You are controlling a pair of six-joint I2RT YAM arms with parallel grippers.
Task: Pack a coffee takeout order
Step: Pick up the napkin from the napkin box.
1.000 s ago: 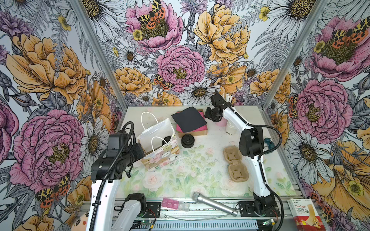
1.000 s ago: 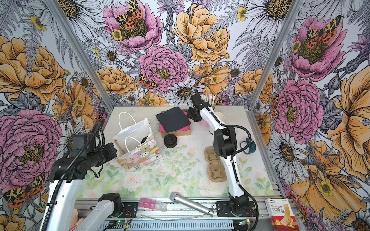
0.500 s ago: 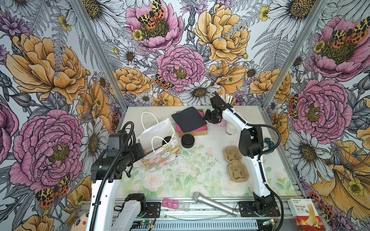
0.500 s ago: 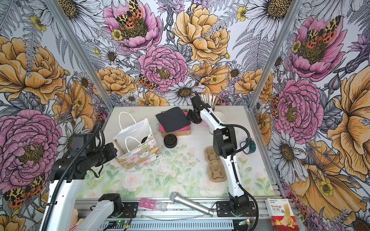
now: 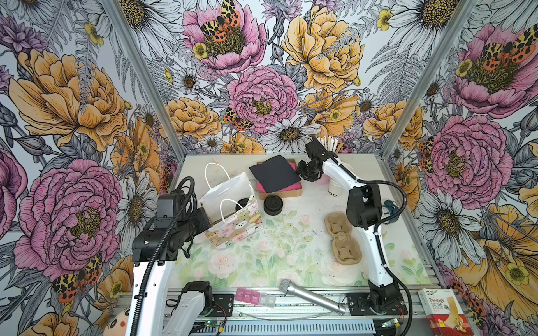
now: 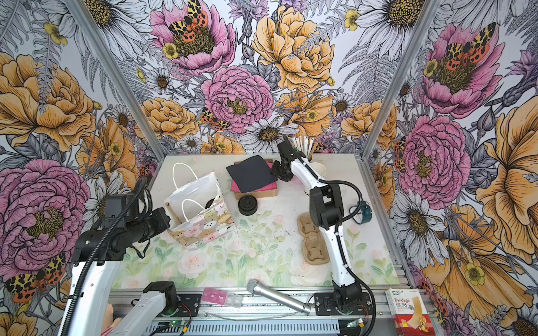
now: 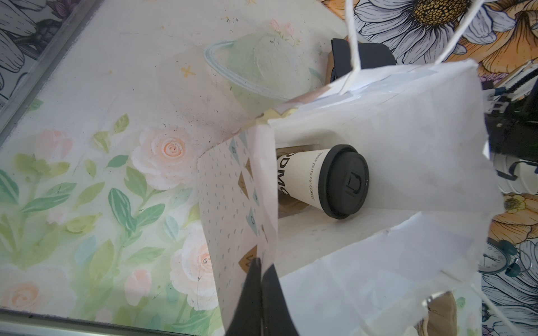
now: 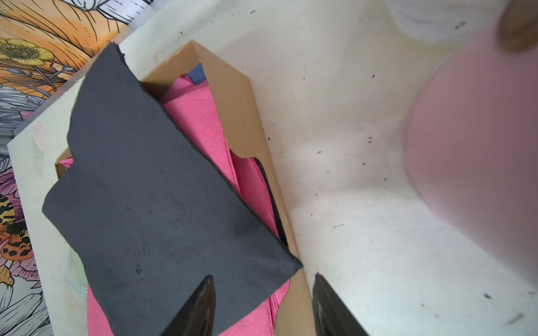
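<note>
- Left gripper (image 7: 260,263), 1: fingers pinched together on the bag's rim.
- Bag (image 5: 237,228), 1: printed paper with two cord handles, standing open at the left of the table (image 5: 291,250).
- Cup (image 7: 302,180), 1: white with black lettering, inside the bag.
- Lid (image 7: 345,181), 1: black, fitted on the cup.
- Loose lids (image 5: 272,204): black pile on the table just right of the bag; count unreadable.
- Box (image 5: 279,194), 1: brown card, far centre.
- Napkin (image 5: 275,173), 1: black, lying askew on top of the box's contents and overhanging its left side.
- Pink napkins (image 8: 203,122): stacked in the box beneath the napkin; count unreadable.
- Right gripper (image 8: 263,277), 1: jaws apart and holding nothing, astride the box's right wall by the napkin's right corner.
- Pink cup (image 5: 322,179), 1: just right of the box, with white sticks (image 5: 329,144) rising behind it.
- White cups (image 5: 334,187): behind the right arm, mostly hidden.
- Carrier (image 5: 342,238), 1: pulp, two wells, right of centre.
- Clock (image 5: 390,206), 1: teal, far right.
- Near rail: pill case (image 5: 253,296), 1; microphone (image 5: 308,296), 1; bandage box (image 5: 442,314), 1.
</note>
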